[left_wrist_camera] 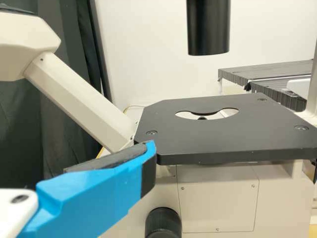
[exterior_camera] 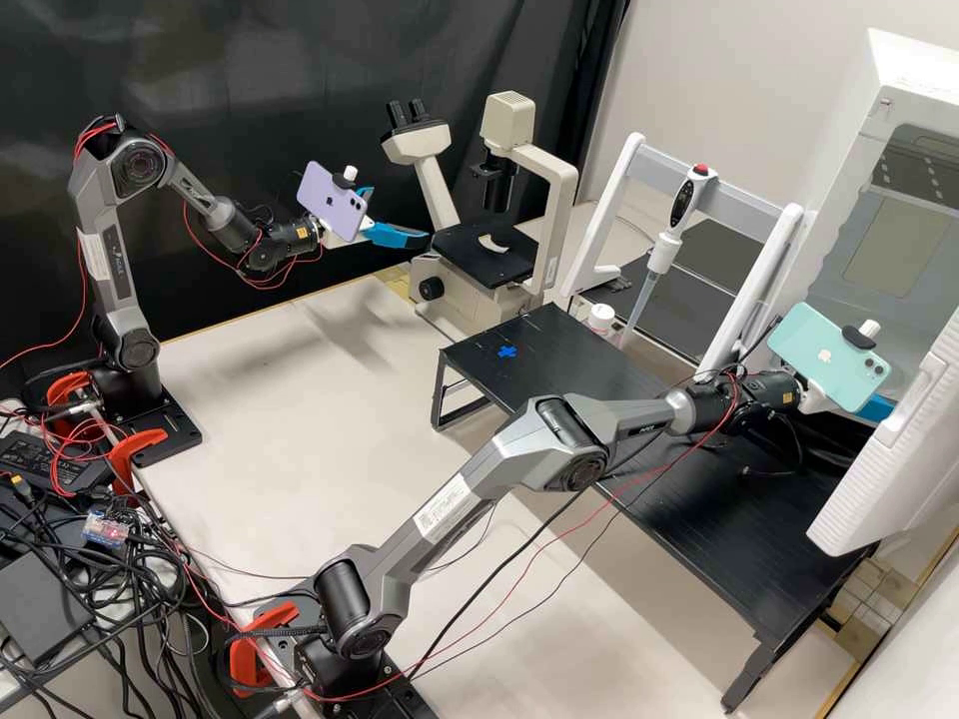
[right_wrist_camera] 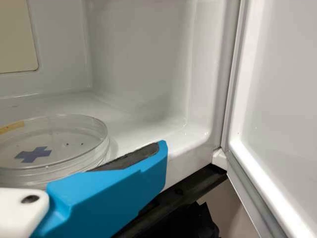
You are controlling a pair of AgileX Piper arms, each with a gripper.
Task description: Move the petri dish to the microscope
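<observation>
1 clear petri dish (right_wrist_camera: 58,148) flat in wht cabinet (right_wrist_camera: 138,54), inverted cream microscope (exterior_camera: 458,295) w/ blk stage (left_wrist_camera: 198,141).

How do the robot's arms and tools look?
The left arm and right arm are dark grey, with white labels and red cables. Left tool, beside a lilac phone, and right tool, beside a mint-green phone, are blue and white.

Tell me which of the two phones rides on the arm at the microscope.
The purple phone, on the left arm beside the microscope. The other phone, mint green, is on the right arm.
</observation>
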